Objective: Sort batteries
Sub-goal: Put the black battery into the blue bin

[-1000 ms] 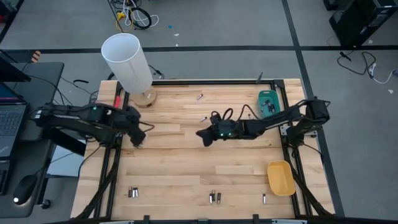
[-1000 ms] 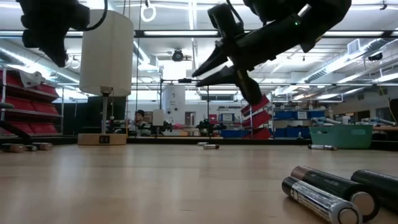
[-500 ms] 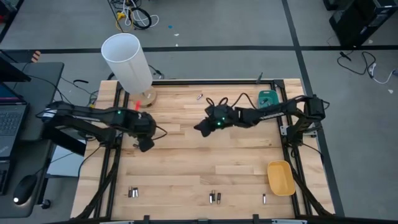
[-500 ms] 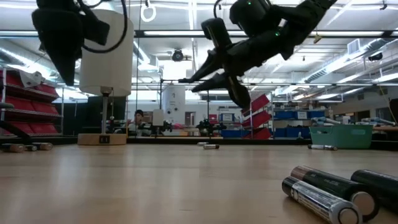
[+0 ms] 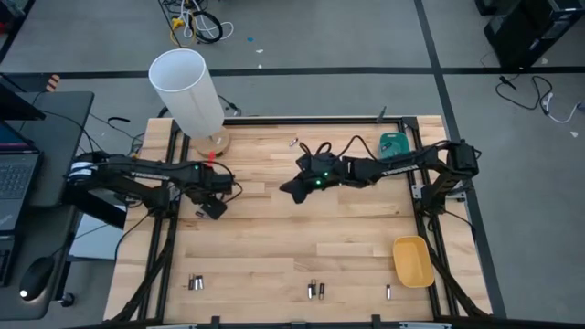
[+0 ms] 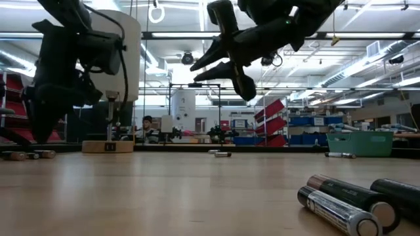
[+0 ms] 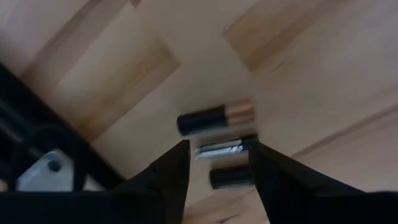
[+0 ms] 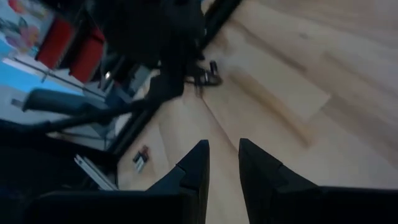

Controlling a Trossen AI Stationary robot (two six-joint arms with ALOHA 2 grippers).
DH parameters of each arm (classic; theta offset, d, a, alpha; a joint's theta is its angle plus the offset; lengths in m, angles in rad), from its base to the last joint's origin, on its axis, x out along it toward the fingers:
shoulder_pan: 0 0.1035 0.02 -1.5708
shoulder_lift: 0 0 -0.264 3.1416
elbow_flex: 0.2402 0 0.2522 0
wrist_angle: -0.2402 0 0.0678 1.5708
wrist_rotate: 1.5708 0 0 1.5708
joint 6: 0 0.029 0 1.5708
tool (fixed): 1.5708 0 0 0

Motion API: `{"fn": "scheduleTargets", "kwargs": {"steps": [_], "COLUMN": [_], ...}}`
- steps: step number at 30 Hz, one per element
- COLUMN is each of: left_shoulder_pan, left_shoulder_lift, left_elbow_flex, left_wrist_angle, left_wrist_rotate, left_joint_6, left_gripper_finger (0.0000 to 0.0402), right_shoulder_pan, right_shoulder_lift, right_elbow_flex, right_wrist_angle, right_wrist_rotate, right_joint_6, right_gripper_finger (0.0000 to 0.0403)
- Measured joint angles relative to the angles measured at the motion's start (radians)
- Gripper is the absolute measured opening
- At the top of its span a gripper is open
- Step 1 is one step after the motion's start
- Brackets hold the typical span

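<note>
1. Plainly, the left tool (image 7: 214, 171), fingers apart over 3 batteries (image 7: 221, 134) by the tabletop (image 5: 302, 247) left edge, could nudge neighbours and roll them.
2. The right tool (image 5: 286, 189), midair at centre, fingers a narrow gap apart, holds nothing visible.
3. The yellow tray (image 5: 413, 260) shows nothing inside.
4. The teal tray's (image 5: 394, 149) contents: unclear.

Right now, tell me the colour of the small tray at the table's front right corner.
Yellow. The small tray shows best in the high view.
</note>
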Motion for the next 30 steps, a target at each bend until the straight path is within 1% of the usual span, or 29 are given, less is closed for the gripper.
{"fn": "scheduleTargets", "kwargs": {"steps": [2, 4, 8, 11, 15, 18, 23, 30], "left_shoulder_pan": [0.0, 0.001, 0.022, 0.045, 0.065, 0.066, 0.066, 0.066], "left_shoulder_lift": [0.002, 0.002, 0.003, 0.003, 0.003, 0.003, 0.0, 0.0], "left_elbow_flex": [-0.001, -0.001, -0.001, -0.001, -0.005, -0.051, -0.116, -0.12], "left_wrist_angle": [0.036, 0.053, 0.054, 0.044, 0.047, 0.045, 0.091, 0.098], "left_wrist_rotate": [0.001, 0.002, 0.003, -0.005, -0.041, -0.075, -0.007, -0.004], "left_joint_6": [-0.014, -0.062, -0.151, -0.164, -0.204, -0.239, -0.237, -0.214], "left_gripper_finger": [0.0201, 0.0226, 0.0283, 0.0311, 0.0318, 0.0317, 0.0317, 0.0317], "right_shoulder_pan": [0.008, 0.011, 0.01, 0.005, 0.004, 0.004, 0.012, 0.019], "right_shoulder_lift": [0.0, 0.0, 0.0, 0.0, 0.0, 0.0, 0.0, 0.0], "right_elbow_flex": [0.0, 0.0, 0.0, 0.0, 0.0, 0.0, 0.0, 0.0], "right_wrist_angle": [-0.04, -0.074, -0.125, -0.125, -0.126, -0.127, -0.15, -0.174], "right_wrist_rotate": [0.0, -0.003, -0.031, -0.045, -0.052, -0.075, -0.076, -0.077], "right_joint_6": [0.0, -0.002, -0.003, -0.003, -0.003, 0.0, 0.012, 0.016], "right_gripper_finger": [0.0073, 0.0073, 0.0073, 0.0073, 0.0073, 0.0073, 0.0073, 0.0073]}}
